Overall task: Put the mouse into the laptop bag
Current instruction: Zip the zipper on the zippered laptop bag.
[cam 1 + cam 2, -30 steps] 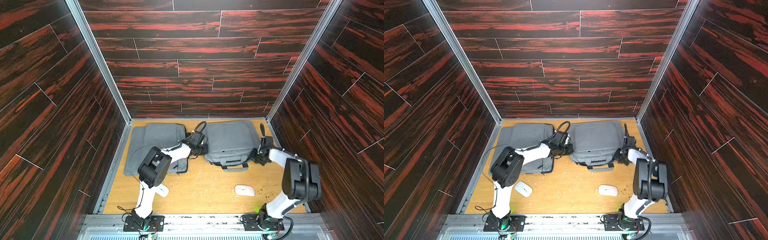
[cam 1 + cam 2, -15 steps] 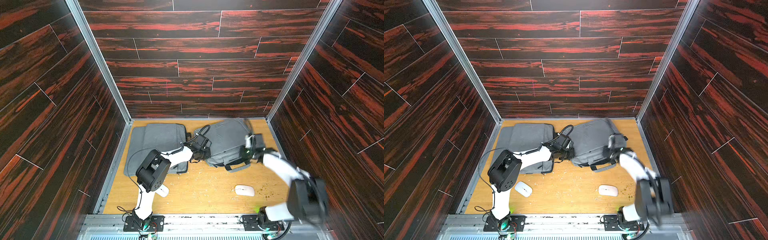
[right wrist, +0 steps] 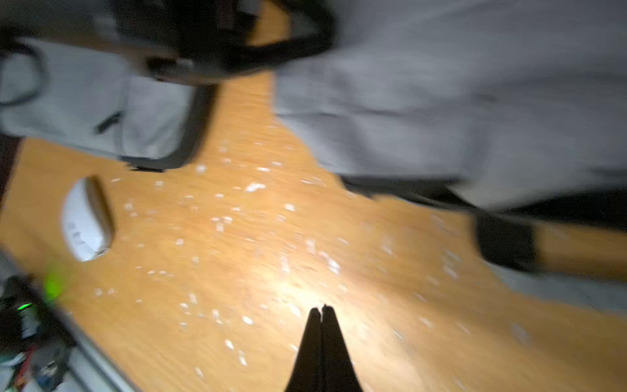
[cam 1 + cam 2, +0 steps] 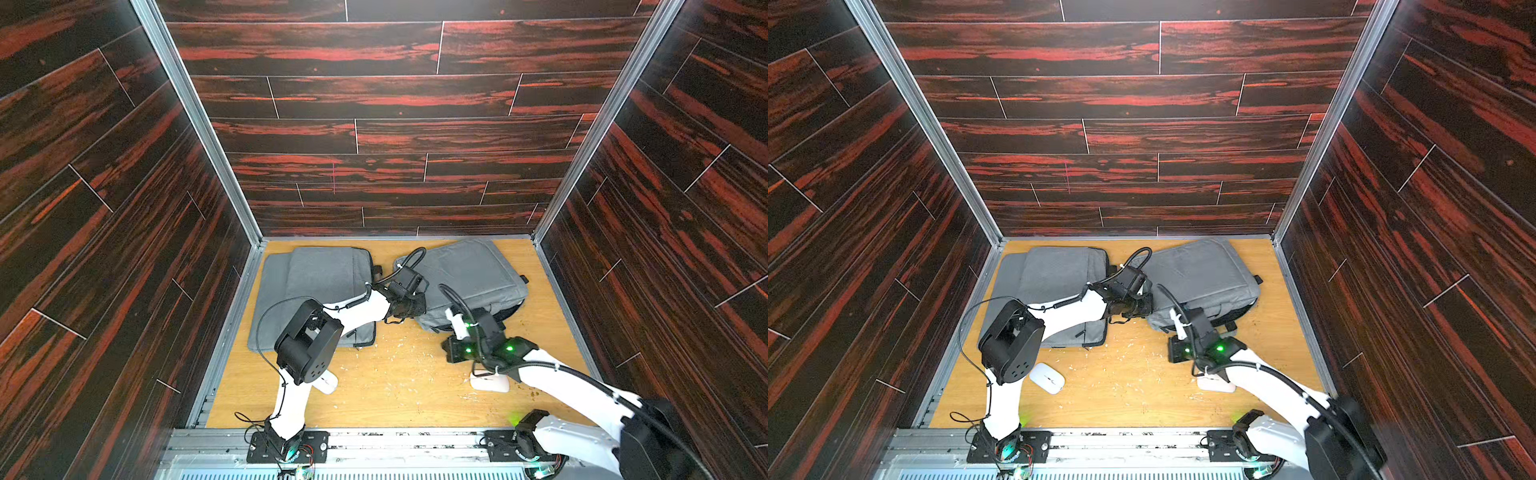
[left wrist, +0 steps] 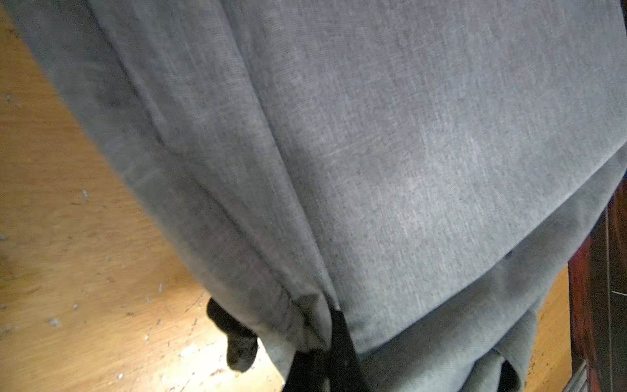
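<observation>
Nearest us, two white mice lie on the bench (image 4: 395, 399), neither in a bag: the left mouse (image 4: 1047, 377) beside the left arm's base, the right mouse (image 4: 492, 382) half hidden under the right forearm. Just beyond it the right claw (image 3: 321, 310) hangs over bare, crumb-strewn wood, pressed fully closed with nothing in it. It must spread before it can take a mouse, and a low, smooth, rounded shell could squirt out of a hasty pinch. The forearm above could also nudge the right mouse away as the arm turns. Further in, the left claw (image 5: 322, 342) is closed at the near corner of the bag (image 4: 469, 274), and as far as we can tell it pinches a fold of the grey cloth. That hold looks thin to us, so a tug could let the cloth slip free. We cannot see an open mouth on the bag from here, so a mouse carried over may meet only closed fabric. The right wrist view is blurred, so we judge little from it. Beside the bag, toward the left wall, a second bag (image 4: 324, 274) lies flat under the left arm.
</observation>
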### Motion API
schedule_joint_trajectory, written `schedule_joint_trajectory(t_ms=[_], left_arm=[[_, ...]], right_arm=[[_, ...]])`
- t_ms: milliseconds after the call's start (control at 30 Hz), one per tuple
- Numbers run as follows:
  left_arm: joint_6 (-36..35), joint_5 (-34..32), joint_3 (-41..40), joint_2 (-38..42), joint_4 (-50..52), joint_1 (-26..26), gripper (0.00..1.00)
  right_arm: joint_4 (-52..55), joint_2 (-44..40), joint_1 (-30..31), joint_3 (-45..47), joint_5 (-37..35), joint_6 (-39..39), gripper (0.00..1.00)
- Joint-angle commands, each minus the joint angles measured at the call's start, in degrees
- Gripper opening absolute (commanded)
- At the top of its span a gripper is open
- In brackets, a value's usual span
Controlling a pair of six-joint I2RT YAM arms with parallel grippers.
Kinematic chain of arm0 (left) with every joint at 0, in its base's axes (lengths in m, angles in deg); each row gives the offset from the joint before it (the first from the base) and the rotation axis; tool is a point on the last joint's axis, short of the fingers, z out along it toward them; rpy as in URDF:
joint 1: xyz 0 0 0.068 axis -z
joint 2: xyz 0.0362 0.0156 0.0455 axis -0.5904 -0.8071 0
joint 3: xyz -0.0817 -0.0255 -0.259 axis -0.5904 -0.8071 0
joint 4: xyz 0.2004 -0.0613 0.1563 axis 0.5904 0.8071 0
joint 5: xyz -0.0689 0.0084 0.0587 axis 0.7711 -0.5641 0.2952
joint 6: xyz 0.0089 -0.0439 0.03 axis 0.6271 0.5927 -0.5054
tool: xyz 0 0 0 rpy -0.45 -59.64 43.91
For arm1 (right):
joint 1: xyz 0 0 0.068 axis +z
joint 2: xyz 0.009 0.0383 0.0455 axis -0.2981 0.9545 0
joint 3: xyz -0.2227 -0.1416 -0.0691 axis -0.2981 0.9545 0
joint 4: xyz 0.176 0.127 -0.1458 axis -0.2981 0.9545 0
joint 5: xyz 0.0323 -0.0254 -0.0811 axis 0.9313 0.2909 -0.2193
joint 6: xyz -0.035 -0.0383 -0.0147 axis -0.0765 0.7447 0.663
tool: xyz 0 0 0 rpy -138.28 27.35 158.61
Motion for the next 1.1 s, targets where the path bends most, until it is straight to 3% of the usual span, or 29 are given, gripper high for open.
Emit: schedule_joint_trajectory(t_ms=[0,133,567,833,1067], left_arm=[[-0.9,0.9,1.5,1.8,-0.1,0.7,0.00],[-0.8,1.4,1.3,2.2,-0.1,0.7,0.00],[1.1,5.1,0.8,3.0,-1.0,0.7,0.00],[2.5,6.8,0.5,3.3,-2.0,0.7,0.00],[6.3,12.6,0.3,3.6,-4.8,0.7,0.00]], right_arm=[[-6.5,3.1,0.2,0.0,1.4,0.2,0.09],[-8.1,5.9,0.3,-1.4,0.3,1.7,0.22],[-12.3,13.6,0.3,-5.3,-9.2,5.7,0.27],[-16.1,17.8,0.3,-5.7,-9.3,6.8,0.30],[-19.5,20.4,0.3,-5.0,-14.5,5.9,0.32]])
